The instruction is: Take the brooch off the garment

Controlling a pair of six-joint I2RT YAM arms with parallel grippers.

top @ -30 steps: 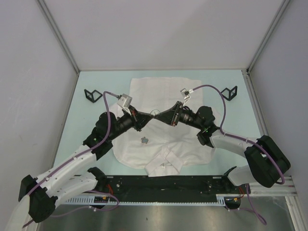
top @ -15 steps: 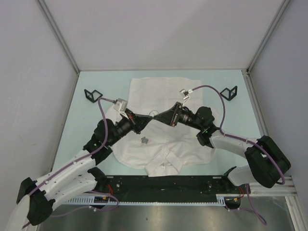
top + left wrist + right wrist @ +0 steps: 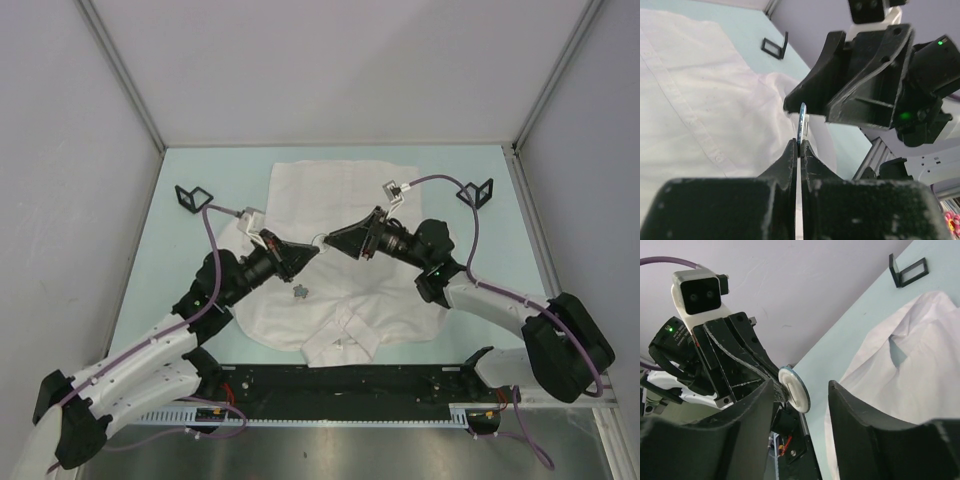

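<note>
The brooch, a small round disc with a white face, is off the shirt and held in the air above its middle. The left claw is closed on the brooch, pinching its edge between both fingertips so that the disc sticks out from them with its face turned up. The right claw faces it tip to tip from the other side. Its fingers are spread apart, one on each side of the disc, and gripping nothing. Whether either finger touches the disc cannot be told.

The shirt lies spread flat on the middle of the pale green table. Its collar is toward the near edge and its hem toward the far edge. A small dark star-shaped piece rests on the shirt front, just nearer than the two claws. Whether it belongs to the brooch cannot be told.

A small black stand sits toward the far left corner of the table, just beside the shirt's left side. A second black stand sits toward the far right corner.
</note>
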